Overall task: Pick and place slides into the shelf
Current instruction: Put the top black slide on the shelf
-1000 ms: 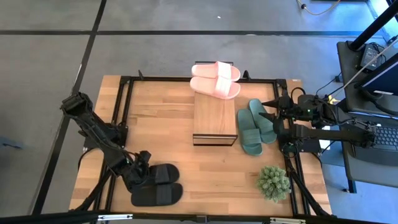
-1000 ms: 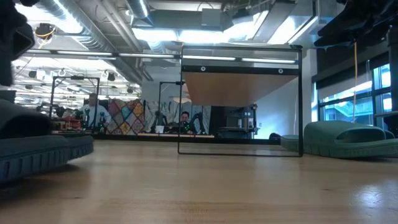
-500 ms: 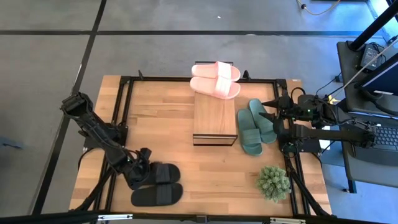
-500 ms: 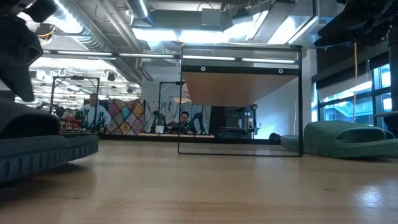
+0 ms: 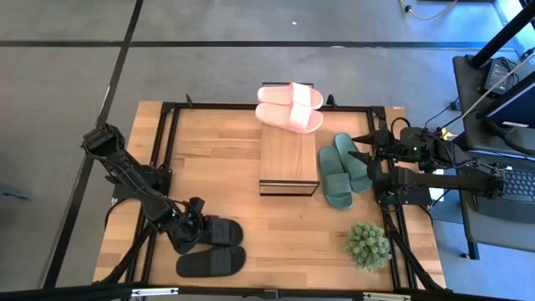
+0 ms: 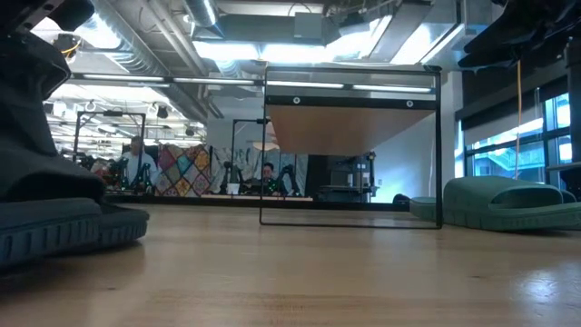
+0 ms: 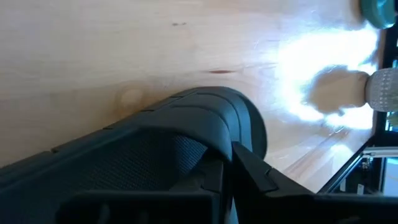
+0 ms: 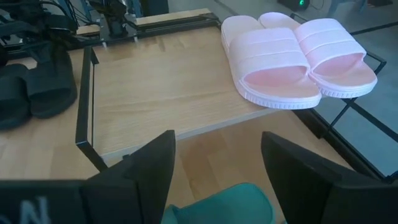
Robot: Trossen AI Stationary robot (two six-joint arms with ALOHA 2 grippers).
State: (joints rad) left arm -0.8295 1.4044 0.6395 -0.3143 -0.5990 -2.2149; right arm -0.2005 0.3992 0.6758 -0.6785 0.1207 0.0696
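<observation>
Wooden tabletop (image 5: 226,167) on a black frame fills the overhead view, grey floor around it. At its middle stands the shelf (image 5: 288,159), with the pink slides (image 5: 289,106) lying on its far end. Green slides (image 5: 343,168) sit just beside the shelf, toward the waiting right gripper (image 5: 361,149). Near the front edge, the left gripper (image 5: 191,232) touches the nearer end of one of the black slides (image 5: 211,247); a small potted plant (image 5: 369,245) stands at the opposite front corner.

From table height, a black slide looms large and close, the shelf (image 6: 352,150) stands mid-table, and people sit in the workshop beyond.

Left wrist camera: one dark finger (image 7: 261,180) lies against the black slide's (image 7: 155,149) strap, so it appears pinched.

Right wrist camera: the right gripper's (image 8: 214,165) fingers are spread apart, nothing between them, above a green slide (image 8: 224,205).

Risk: soft foam may flex and slip from an edge pinch while lifting, or the swinging slide could knock its partner.
</observation>
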